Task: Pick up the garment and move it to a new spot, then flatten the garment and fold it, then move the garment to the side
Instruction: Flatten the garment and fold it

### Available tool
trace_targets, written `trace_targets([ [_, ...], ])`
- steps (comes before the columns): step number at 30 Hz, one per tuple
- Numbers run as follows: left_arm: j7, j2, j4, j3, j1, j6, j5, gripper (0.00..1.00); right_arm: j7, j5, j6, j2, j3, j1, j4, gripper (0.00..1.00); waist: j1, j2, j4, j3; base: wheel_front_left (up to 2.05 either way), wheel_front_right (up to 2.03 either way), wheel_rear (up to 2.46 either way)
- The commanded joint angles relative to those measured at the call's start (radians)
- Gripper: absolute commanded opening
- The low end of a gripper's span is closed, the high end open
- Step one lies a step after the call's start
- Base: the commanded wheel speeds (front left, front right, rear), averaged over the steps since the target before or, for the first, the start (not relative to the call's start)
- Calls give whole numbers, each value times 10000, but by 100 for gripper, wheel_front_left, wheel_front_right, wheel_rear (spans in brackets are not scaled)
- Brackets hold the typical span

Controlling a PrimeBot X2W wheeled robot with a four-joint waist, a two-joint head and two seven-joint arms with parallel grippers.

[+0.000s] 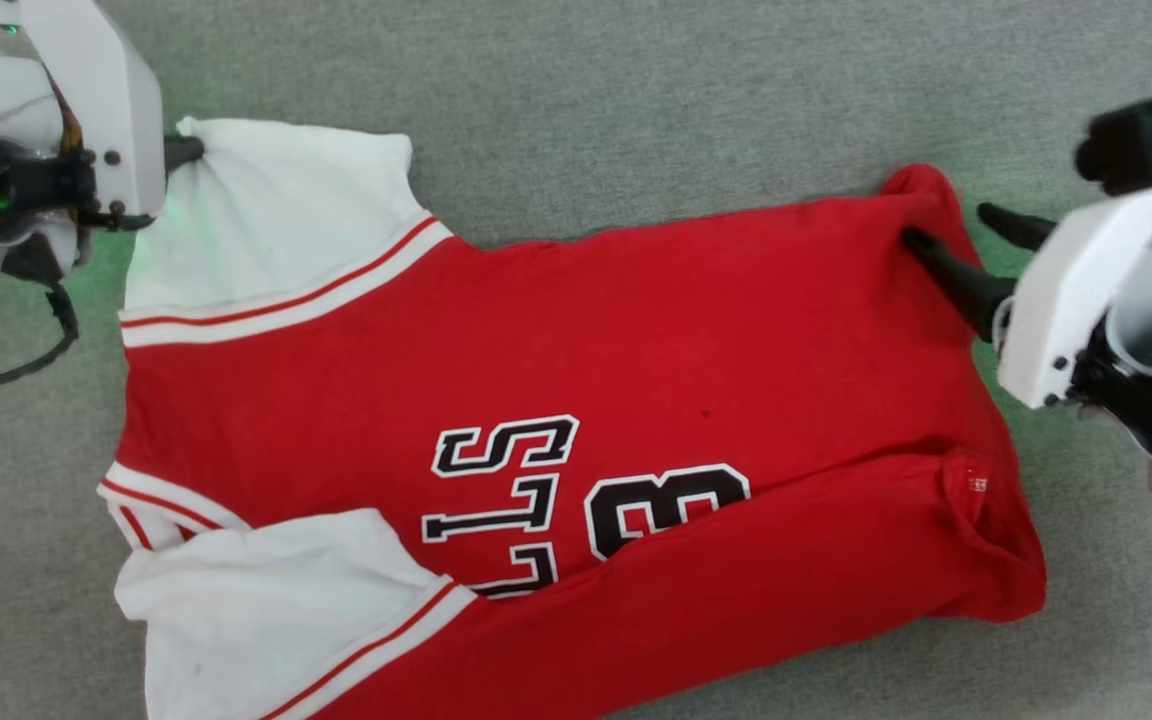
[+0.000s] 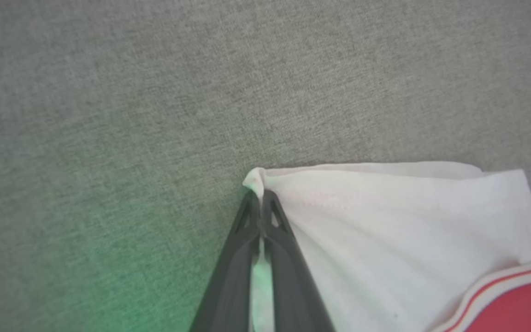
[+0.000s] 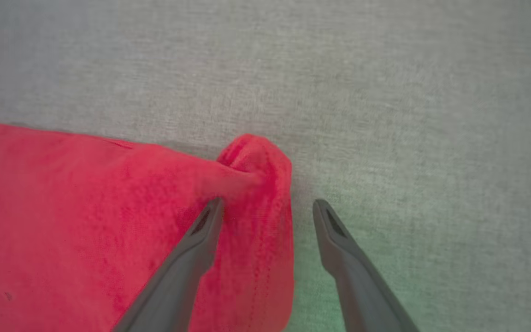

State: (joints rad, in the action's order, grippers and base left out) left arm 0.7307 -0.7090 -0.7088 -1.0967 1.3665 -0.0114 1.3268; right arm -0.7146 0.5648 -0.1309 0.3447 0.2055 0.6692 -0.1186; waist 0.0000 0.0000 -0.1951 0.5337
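Though the soft red white-sleeved shirt (image 1: 556, 330) runs off-frame below, your left tool (image 2: 262, 196) clamps its sleeve tip, while your right tool (image 3: 268, 207) straddles its hem, released.

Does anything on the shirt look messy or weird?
Yes. The shirt isn't flat: its near edge is folded over the black lettering, and its red corner is bunched into a lump by the open right gripper.

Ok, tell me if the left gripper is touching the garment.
Touching. Left wrist view: the left gripper is shut on the garment at its white sleeve corner.
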Motion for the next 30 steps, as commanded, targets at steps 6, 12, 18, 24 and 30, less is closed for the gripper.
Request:
trace_targets([
  [6, 122, 411, -238, -346, -694, -147, 51, 0, -982, 605, 3, 73, 770, 1016, -1221, 83, 0, 0, 129, 92, 0, 0, 0],
  [12, -23, 543, -375, -238, -680, -246, 137, 0, -1436, 1095, 4, 351, 1376, 1699, -1848, 0, 0, 0, 261, 64, 0, 0, 0],
  [18, -384, 656, -489, 72, -519, -369, 290, 0, -1287, 1497, 7, 808, 1747, 1983, -1947, 0, 0, 0, 488, -183, 0, 0, 0],
  [24, -796, 712, -463, 402, -217, -548, 451, 0, -606, 1642, 7, 1189, 1873, 2014, -1908, 0, 0, 0, 784, -605, 0, 0, 0],
  [30, -1064, 614, -266, 586, -272, -778, 584, 0, 6, 1781, 7, 1650, 2147, 1651, -1735, 0, 0, 0, 1108, -1214, 0, 0, 0],
])
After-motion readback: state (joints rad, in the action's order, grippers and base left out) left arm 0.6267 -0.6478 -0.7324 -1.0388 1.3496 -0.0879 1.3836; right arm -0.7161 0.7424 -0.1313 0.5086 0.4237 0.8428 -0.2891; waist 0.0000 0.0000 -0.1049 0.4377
